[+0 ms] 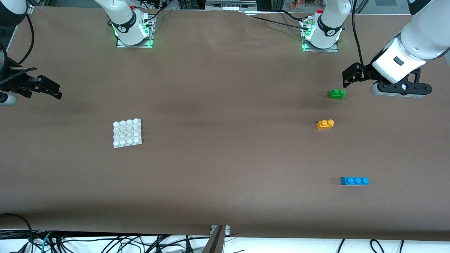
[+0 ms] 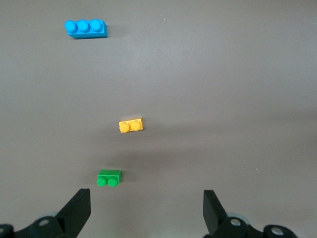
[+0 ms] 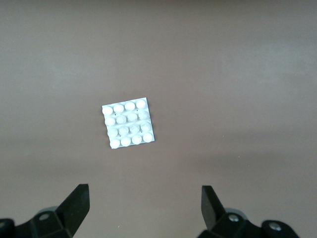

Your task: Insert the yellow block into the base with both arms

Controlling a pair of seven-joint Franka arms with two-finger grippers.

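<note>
The yellow block (image 1: 325, 124) sits on the brown table (image 1: 225, 158) toward the left arm's end, between the green brick (image 1: 336, 93), which lies nearer the robots' edge, and the blue brick (image 1: 354, 180), which lies nearer the camera's edge. All three bricks are apart from one another. The white base (image 1: 127, 133) lies flat toward the right arm's end, well apart from the bricks, studs up. The left gripper (image 1: 349, 75) hangs in the air over the table near the green brick, jaws spread wide and holding nothing; its wrist view shows all three bricks on the cloth past its fingers (image 2: 78, 210). The right gripper (image 1: 52, 89) hangs at its own end of the table, jaws likewise wide and empty, the base in its wrist view.
</note>
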